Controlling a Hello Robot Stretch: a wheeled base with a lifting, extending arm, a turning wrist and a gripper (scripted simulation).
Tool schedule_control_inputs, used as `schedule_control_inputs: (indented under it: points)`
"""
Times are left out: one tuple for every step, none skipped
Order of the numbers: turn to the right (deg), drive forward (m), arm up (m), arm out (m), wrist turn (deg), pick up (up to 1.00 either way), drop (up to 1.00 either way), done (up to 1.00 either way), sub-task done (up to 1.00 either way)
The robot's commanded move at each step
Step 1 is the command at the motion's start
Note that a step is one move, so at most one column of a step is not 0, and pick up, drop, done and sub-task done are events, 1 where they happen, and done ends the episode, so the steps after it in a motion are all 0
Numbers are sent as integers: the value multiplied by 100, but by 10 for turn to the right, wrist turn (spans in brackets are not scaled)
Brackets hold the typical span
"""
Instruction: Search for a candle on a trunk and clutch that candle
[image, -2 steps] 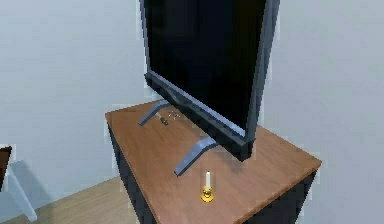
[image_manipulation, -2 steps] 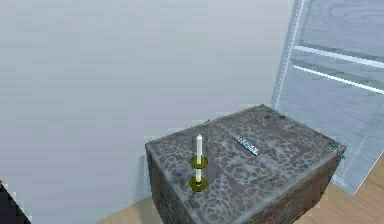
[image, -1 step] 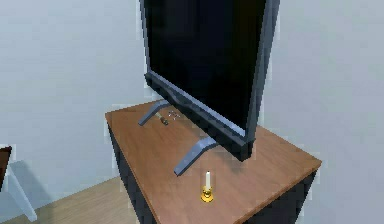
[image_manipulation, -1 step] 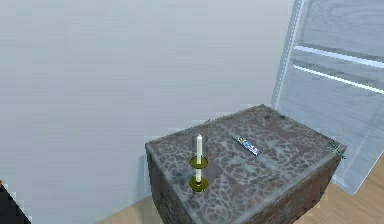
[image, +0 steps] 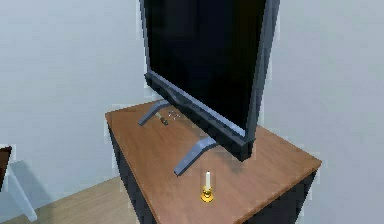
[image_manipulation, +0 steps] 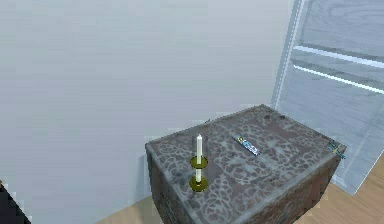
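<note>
A white candle (image_manipulation: 199, 150) stands upright in a small brass holder on top of a dark patterned trunk (image_manipulation: 290, 160), near the trunk's left end in the arm side view. A second small white candle in a yellow holder (image: 207, 188) stands on a brown wooden stand (image: 160, 140) in the forward view, in front of a large dark television (image: 210, 60).
A thin grey remote-like object (image_manipulation: 245, 146) lies on the trunk right of the candle. A pale panelled door (image_manipulation: 345, 80) rises behind the trunk at the arm side view's right. Small items (image: 168, 117) sit under the television. Wooden floor (image: 90, 205) lies beside the stand.
</note>
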Motion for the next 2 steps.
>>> schedule_control_inputs:
  points:
    - [0,0,0,34,0,0,0,0,0]
    - [0,0,0,0,450,0,0,0,0]
